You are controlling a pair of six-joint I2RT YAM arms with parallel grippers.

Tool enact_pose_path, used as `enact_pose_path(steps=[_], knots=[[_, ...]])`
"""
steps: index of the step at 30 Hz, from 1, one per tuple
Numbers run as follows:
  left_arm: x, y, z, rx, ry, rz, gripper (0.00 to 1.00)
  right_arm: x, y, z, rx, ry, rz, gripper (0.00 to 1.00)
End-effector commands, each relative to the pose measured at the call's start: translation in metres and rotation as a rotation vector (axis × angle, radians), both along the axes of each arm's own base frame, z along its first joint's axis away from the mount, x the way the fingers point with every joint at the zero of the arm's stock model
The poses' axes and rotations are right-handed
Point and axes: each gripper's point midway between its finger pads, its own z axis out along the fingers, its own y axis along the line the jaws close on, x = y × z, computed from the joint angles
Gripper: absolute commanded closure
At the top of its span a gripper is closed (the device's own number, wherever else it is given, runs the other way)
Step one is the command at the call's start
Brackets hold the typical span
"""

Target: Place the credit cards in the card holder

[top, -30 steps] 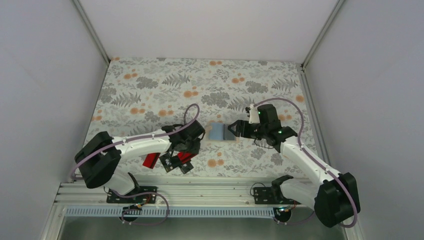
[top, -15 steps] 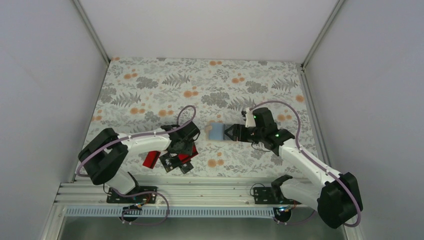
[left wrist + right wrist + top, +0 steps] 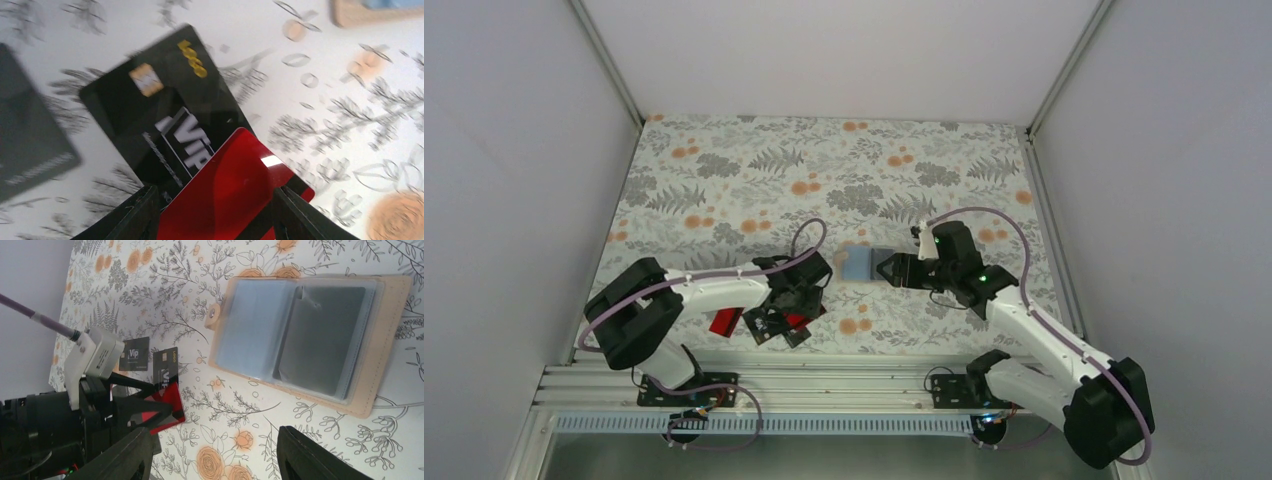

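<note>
The card holder (image 3: 862,265) lies open and flat, tan outside and light blue inside (image 3: 310,335). A grey card (image 3: 325,340) sits in one of its pockets. The credit cards lie in a loose group near the left arm: a red card (image 3: 230,190) overlaps a black VIP card (image 3: 160,115), and another dark card (image 3: 30,145) lies to the side. A second red card (image 3: 724,322) is further left. My left gripper (image 3: 215,196) is low over the first red card, open, a finger on either side. My right gripper (image 3: 215,460) is open and empty beside the holder's right edge (image 3: 892,268).
The flower-patterned cloth (image 3: 824,170) covers the table. White walls close in the left, right and far sides. A metal rail (image 3: 824,385) runs along the near edge by the arm bases. A further black VIP card (image 3: 134,354) lies flat beyond the left gripper.
My left gripper's jaws have spread wider and it has sunk a little towards the cards. My right gripper has shifted slightly nearer, staying beside the holder.
</note>
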Motion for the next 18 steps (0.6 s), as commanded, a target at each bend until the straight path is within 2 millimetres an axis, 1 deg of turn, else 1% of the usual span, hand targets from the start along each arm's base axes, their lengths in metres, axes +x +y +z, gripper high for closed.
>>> enact_pose_path(steps=[1,4,12,18], knots=[[-0.04,-0.01,-0.021,-0.001,0.128,-0.066,0.44,-0.009,-0.003,-0.006,-0.006,0.016,-0.008,0.36],[-0.047,-0.017,-0.023,-0.009,0.14,-0.076,0.44,-0.013,-0.003,-0.007,0.002,0.028,-0.002,0.37],[-0.062,-0.051,-0.02,-0.059,0.161,-0.129,0.44,-0.03,-0.004,-0.021,0.009,0.1,0.017,0.36],[-0.071,-0.066,-0.016,-0.085,0.17,-0.167,0.44,-0.037,-0.006,-0.03,0.006,0.13,0.015,0.36]])
